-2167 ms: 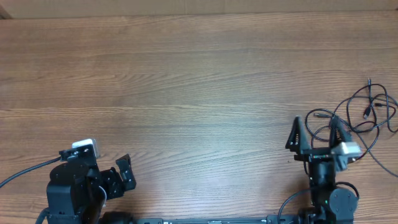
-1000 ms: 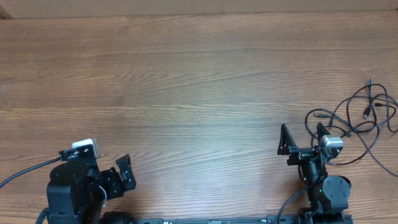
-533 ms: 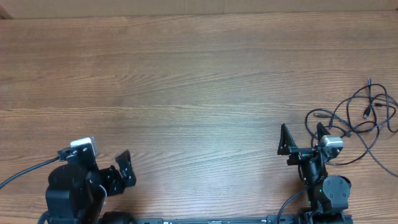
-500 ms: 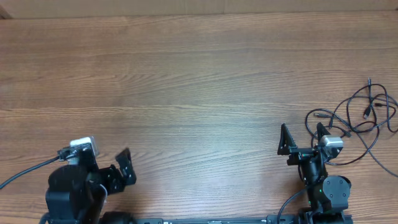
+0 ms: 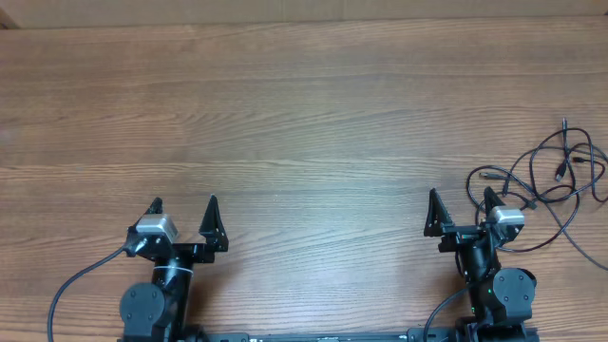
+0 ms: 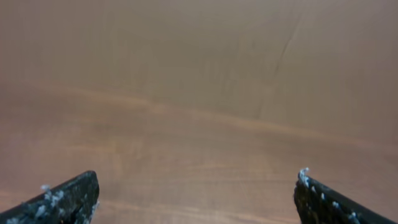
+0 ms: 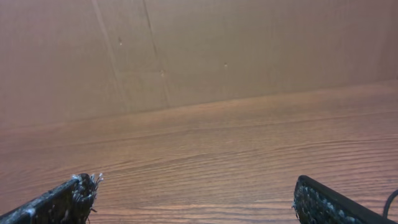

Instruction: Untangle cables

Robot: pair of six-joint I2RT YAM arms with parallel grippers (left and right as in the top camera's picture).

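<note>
Task looked barely begun. I saw cables (image 5: pixel 557 172) in one messy bunch on right side of table (image 5: pixel 304 114), loops crossing each other, nothing pulled apart yet. All sorting left to do.

Left gripper (image 5: pixel 182 201) was spread wide, holding nothing, touching nothing, well apart from bunch. Right gripper (image 5: pixel 461 195) was spread wide too, empty — just beside nearest loop, fingers not on it as far as I could tell. My guess: right one goes first.

Bare table (image 5: pixel 304 114) — cables (image 5: pixel 557 173) far right
</note>
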